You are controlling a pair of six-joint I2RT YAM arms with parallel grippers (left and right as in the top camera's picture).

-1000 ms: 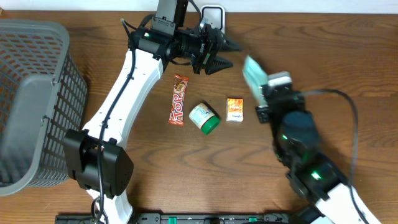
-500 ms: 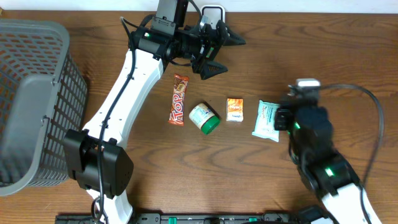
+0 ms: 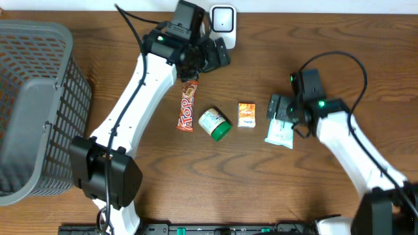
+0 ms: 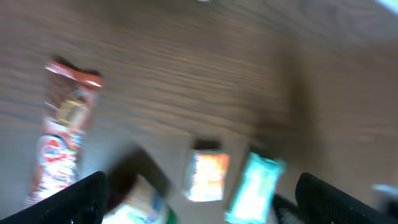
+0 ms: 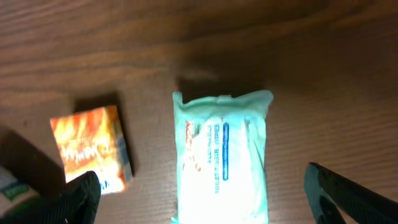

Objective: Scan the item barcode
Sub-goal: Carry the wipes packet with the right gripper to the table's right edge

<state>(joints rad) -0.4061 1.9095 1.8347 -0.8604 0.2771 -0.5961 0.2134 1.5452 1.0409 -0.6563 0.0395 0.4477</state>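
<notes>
Red-orange candy bar (image 3: 188,105); green-lidded jar (image 3: 214,124); orange box (image 3: 246,115); mint tissue pack (image 3: 281,134); grey basket (image 3: 39,59); woodgrain table (image 3: 261,189).

The table (image 3: 392,39) is dark brown wood with plain grain and a dull satin sheen. The tissue pack (image 5: 222,158), just beside the orange box (image 5: 93,146), is soft mint-green plastic film, glossy and slightly crinkled. The box looks like smooth printed cardboard. The chocolate bar (image 3: 188,105) has a shiny wrapper. The basket (image 3: 39,65) is matt grey plastic lattice, and the scanner (image 3: 223,18) is smooth white plastic.
</notes>
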